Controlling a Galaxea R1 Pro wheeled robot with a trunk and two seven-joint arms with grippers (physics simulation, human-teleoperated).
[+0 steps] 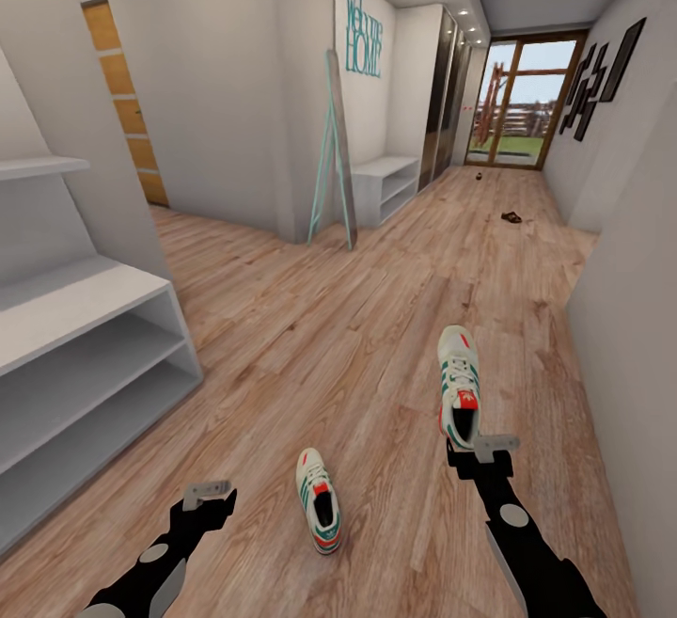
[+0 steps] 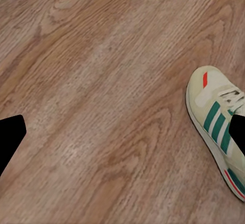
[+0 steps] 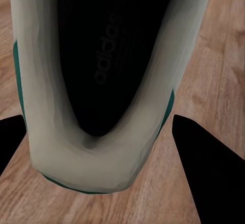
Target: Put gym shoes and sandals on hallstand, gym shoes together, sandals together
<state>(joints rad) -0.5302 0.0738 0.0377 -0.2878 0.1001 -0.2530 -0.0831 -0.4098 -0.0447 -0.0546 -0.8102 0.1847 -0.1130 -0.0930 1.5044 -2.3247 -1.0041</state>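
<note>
Wood-plank corridor floor [image 1: 310, 336] runs the length of the head view, with the pale grey hallstand [image 1: 85, 364] at the left, its end cut off by the frame edge. The near gym shoe lies on the planks between the arms, the far gym shoe [image 1: 459, 379] is held up ahead of the right arm, its heel end partly covered by the right pincer [image 1: 480, 453]. The left pincer [image 1: 209, 496] hovers over bare floor beside the near shoe, well apart from it. Far down the corridor two small dark shapes, the nearer sandal [image 1: 511, 217] and the farther sandal [image 1: 479, 176], are too small to make out in detail. A plain white bench [image 1: 387, 183] and a leaning mirror [image 1: 335, 152] stand by the left wall.

From the left wrist, the near gym shoe [image 2: 217, 127] lies on its sole, its heel cut off at the frame edge; green stripes and a red mark show here. The left pincer's fingers [image 2: 10, 137] stand wide apart with only floor [image 2: 102, 81] between.

From the right wrist, the far gym shoe [image 3: 97, 81] looms close, its dark opening and lettered insole visible, which the head view hides. The right pincer's fingers [image 3: 204, 168] stand apart on either side of the heel, clamped on it, holding the shoe
</note>
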